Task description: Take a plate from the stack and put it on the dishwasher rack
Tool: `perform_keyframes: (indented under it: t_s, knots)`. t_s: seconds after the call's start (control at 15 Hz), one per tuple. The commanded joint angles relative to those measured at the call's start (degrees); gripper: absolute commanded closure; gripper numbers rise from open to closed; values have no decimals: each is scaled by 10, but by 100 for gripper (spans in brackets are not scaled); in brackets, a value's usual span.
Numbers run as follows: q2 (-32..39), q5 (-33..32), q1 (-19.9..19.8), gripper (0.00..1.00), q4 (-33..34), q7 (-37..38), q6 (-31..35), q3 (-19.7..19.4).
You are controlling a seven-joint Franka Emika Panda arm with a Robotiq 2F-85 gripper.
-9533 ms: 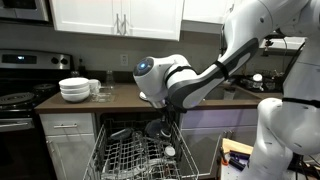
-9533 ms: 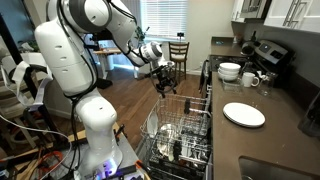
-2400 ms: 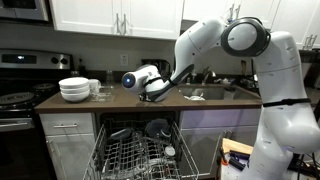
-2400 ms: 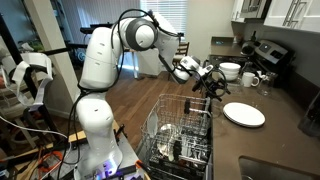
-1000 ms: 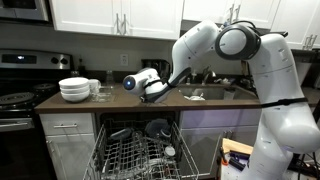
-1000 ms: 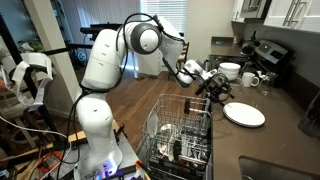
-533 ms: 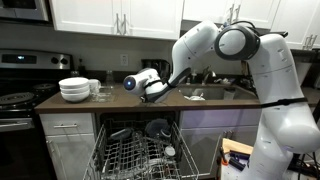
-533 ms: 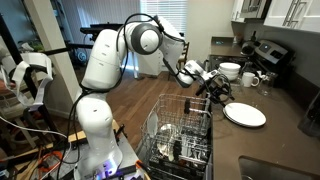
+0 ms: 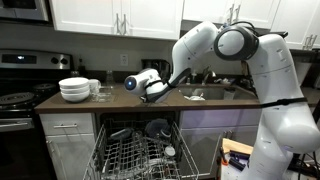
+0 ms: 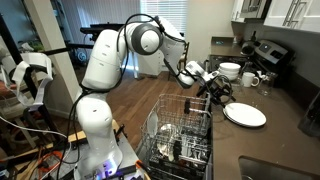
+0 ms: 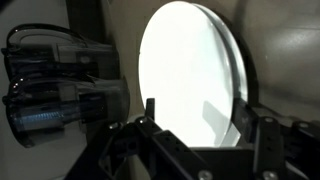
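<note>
Hovering hand (image 11: 209,118) low over near edge of stack (image 10: 245,115) on table (image 10: 290,135), holding fingers wide apart. Showing dishwasher rack (image 9: 135,155) pulled out below table edge.

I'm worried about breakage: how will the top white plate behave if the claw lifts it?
The white plate looks thin, rigid and glossy: probably stiff but slippery in the claw. Likely ceramic, so fragile if dropped on the countertop.

A kitchen: white cabinets (image 9: 115,15) above a grey backsplash (image 9: 100,60) and dark countertop (image 9: 115,100), pale drawers (image 9: 68,126) below, a stove (image 9: 18,80) at one end. Wood floor (image 10: 138,103), a chair (image 10: 178,52) near a bright blinded window (image 10: 165,20)
</note>
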Motion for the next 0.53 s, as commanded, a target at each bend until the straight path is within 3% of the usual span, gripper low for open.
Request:
perform_keyframes:
  t_s: [0.0, 0.13, 0.47]
  knots:
    - [12, 16, -12, 28, 17, -29, 16, 1]
    - [12, 9, -11, 34, 16, -25, 22, 0]
    - [15, 5, -6, 58, 18, -26, 12, -2]
